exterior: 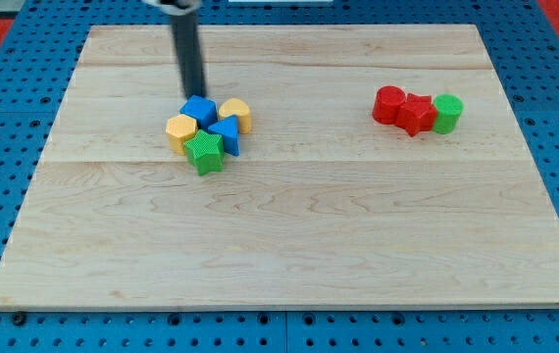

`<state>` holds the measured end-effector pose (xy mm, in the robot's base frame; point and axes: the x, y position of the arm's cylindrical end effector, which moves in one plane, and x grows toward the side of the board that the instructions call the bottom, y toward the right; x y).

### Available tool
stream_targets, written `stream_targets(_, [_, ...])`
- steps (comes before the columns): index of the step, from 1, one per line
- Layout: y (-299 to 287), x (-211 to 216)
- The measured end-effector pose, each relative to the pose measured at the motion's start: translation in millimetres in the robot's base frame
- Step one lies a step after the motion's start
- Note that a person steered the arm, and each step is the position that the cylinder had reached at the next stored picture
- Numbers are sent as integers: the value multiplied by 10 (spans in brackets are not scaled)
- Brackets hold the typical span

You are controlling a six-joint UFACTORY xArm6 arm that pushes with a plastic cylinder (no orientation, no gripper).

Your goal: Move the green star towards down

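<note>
While blue cube (199,110) blocks my tip (195,93) | green star (204,153) below

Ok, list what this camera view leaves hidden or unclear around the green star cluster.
- My tip: whether it touches the blue block cannot be told.
- Rod's upper end: cut off by the view's top.
- Blue block beside the green star: partly hidden by neighbours, shape still clear.
</note>
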<state>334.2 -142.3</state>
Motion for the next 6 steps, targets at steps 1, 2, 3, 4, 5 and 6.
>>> stream_targets(1, [-95, 195])
stream_targets(2, [285, 149])
stream_targets(3, [678, 129])
stream_targets(4, [1075, 51])
stream_targets(5, [837, 253])
stream_targets(6, [601, 807])
